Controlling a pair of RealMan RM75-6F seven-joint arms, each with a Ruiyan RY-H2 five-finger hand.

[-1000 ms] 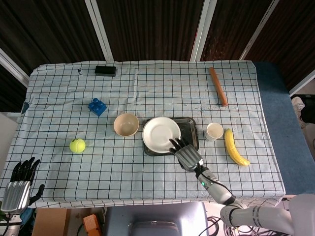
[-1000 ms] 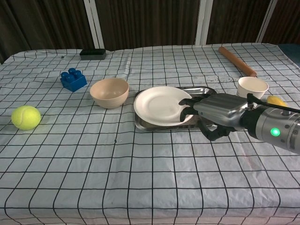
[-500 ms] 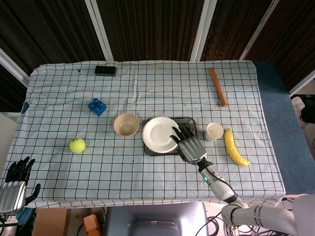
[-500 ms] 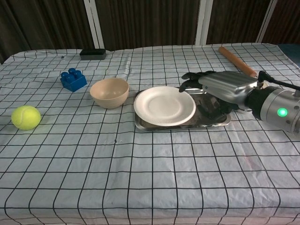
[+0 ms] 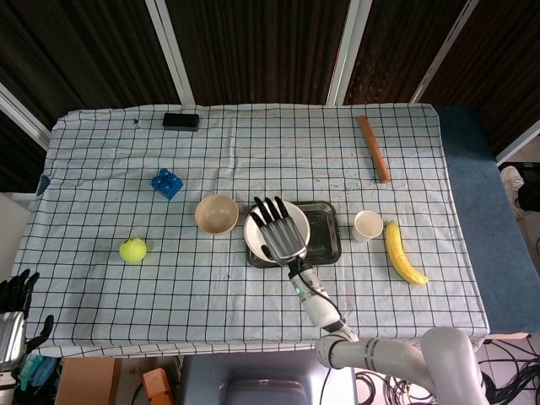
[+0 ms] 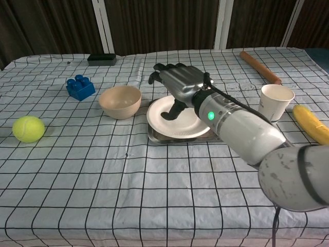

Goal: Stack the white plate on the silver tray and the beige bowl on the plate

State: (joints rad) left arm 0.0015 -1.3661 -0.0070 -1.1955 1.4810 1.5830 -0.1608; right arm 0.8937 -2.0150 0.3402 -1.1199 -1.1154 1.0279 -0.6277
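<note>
The white plate lies on the silver tray, toward the tray's left end, its left rim overhanging the tray's edge. The beige bowl stands on the checked tablecloth just left of the plate, apart from it. The right hand hangs above the plate with its fingers spread wide and nothing in its grasp. The left hand shows only at the near left edge of the head view, off the table; it is wide open.
</note>
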